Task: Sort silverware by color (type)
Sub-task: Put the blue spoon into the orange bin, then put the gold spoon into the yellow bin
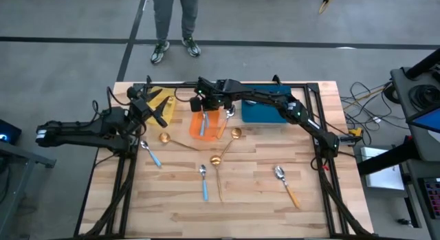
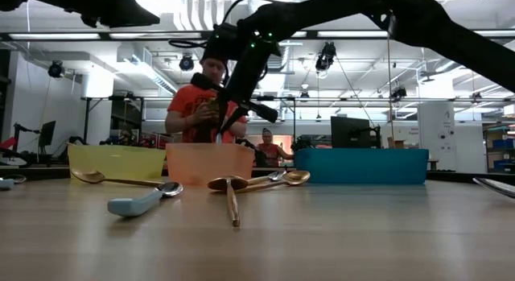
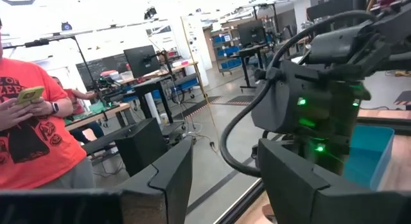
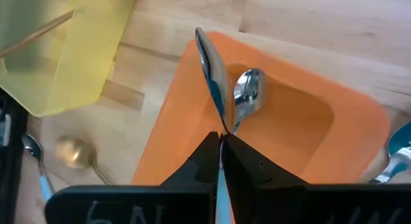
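Note:
My right gripper (image 1: 201, 108) reaches in from the right, slants down over the orange bin (image 1: 214, 130) and is shut on a spoon with a light-blue handle (image 4: 210, 70). A second silver spoon bowl (image 4: 249, 92) lies inside that bin, its handle hidden behind my fingers. My left gripper (image 1: 157, 106) hovers open over the yellow bin (image 1: 162, 95) with nothing between its fingers. On the table lie two blue-handled spoons (image 1: 150, 154) (image 1: 203, 181), two orange-handled spoons (image 1: 287, 185) and three gold spoons (image 1: 175, 140) (image 1: 230, 140) (image 1: 216, 171). My right gripper pinches the spoon between its two fingers where the thin neck meets the light-blue handle (image 4: 221, 137). The handle runs back between the fingers. The fingers slant down from above, along the spoon. The silver bowl (image 4: 207, 54) sticks out past the fingertips, edge-on, over the orange bin.
The blue bin (image 1: 265, 111) stands to the right of the orange one, along the far edge. An orange-handled spoon (image 1: 229, 115) lies at the orange bin's right side. A person (image 2: 205, 104) stands beyond the far edge. The near half of the table holds some of the loose spoons.

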